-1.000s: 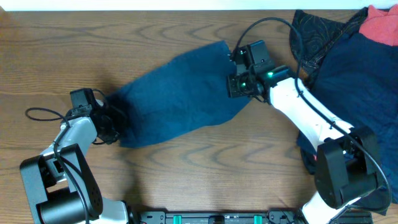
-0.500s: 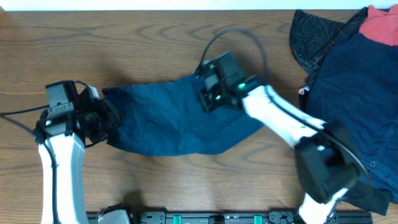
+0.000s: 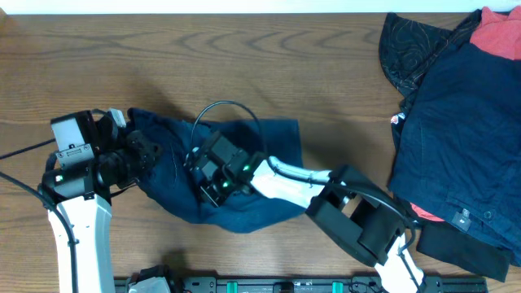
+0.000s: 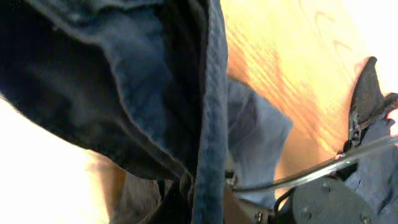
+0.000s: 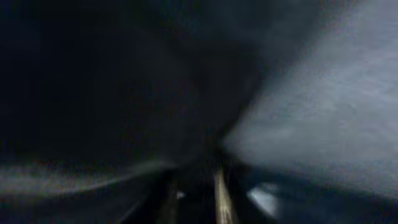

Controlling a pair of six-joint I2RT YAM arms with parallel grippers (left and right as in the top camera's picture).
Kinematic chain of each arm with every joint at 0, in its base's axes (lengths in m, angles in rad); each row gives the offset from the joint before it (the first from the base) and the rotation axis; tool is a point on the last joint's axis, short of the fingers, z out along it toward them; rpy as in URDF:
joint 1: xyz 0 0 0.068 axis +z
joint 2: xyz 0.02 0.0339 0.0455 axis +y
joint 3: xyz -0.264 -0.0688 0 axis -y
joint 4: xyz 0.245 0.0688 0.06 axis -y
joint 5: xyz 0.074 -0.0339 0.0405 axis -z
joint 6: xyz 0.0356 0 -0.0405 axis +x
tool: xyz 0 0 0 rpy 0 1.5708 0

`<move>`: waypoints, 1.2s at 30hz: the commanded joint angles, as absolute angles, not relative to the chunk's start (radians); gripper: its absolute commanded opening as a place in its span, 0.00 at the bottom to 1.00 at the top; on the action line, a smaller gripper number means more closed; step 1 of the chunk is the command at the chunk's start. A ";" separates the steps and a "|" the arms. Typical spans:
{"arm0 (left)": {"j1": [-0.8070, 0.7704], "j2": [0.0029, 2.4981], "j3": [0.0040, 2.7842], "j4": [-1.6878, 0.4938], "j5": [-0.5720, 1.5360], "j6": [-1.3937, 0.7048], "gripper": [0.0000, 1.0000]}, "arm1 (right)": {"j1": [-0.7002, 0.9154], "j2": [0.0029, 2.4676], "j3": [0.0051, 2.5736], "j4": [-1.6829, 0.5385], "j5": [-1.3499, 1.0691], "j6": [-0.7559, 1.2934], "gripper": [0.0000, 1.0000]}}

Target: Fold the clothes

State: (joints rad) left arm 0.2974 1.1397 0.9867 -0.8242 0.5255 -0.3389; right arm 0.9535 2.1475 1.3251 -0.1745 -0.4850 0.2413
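A dark navy garment [image 3: 260, 142] lies bunched at centre-left of the table, its right end doubled over to the left. My left gripper [image 3: 146, 153] is shut on its left edge. In the left wrist view a navy hem [image 4: 211, 112] runs down into the jaws of the left gripper [image 4: 205, 208]. My right gripper [image 3: 207, 175] sits on top of the garment, slightly open and opening on its cloth. The right wrist view is blurred and filled with dark cloth [image 5: 311, 112] around the right gripper [image 5: 193, 193]. Further clothes lie piled at the right: navy [image 3: 464, 138], black patterned [image 3: 407, 45], coral-red [image 3: 498, 32].
The wooden table [image 3: 244, 57] extends behind the garment. The right arm [image 3: 358, 216] reaches across the front from its base. Cables loop above both wrists. The pile at the right hangs over the table's right edge.
My right gripper has swept left across the table with the garment's right end, doubling the cloth over. My left gripper has lifted the left edge and shifted slightly.
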 commanded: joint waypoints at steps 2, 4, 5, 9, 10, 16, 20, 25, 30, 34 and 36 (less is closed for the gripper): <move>0.295 1.128 1.006 -0.802 0.565 -0.326 0.06 | 0.874 2.057 1.336 -0.240 -0.345 0.276 0.33; 0.295 1.128 1.006 -0.800 0.565 -0.326 0.06 | 0.813 1.996 1.336 -0.303 -0.318 0.285 0.36; 0.295 1.128 1.006 -0.797 0.565 -0.326 0.06 | 0.773 1.958 1.336 -0.349 -0.308 0.286 0.36; 0.295 1.128 1.006 -0.785 0.565 -0.326 0.06 | 0.612 1.852 1.336 -0.564 -0.244 0.268 0.33; 0.295 1.128 1.006 -0.783 0.565 -0.326 0.06 | 0.577 1.842 1.336 -0.617 -0.229 0.252 0.30; 0.286 1.130 1.006 -0.781 0.566 -0.347 0.06 | 0.419 1.876 1.288 -0.843 -0.209 0.181 0.20; 0.223 1.130 1.006 -0.780 0.569 -0.400 0.06 | 0.415 1.909 1.189 -0.802 -0.246 0.178 0.15; 0.081 1.130 1.006 -0.760 0.569 -0.478 0.06 | 0.453 1.917 1.083 -0.693 -0.296 0.200 0.14; -0.114 1.130 1.006 -0.702 0.569 -0.581 0.06 | 0.489 1.917 1.053 -0.669 -0.295 0.216 0.14; -0.298 1.149 1.005 -0.571 0.564 -0.650 0.06 | 0.506 1.917 1.051 -0.666 -0.292 0.225 0.14; -0.372 1.166 1.005 -0.529 0.548 -0.664 0.06 | 0.508 1.917 1.051 -0.667 -0.288 0.240 0.14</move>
State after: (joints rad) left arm -0.2935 1.1492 0.9867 -0.5602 0.5430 -0.5983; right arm 0.4885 1.8843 1.0897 -0.6609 -0.3069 0.2119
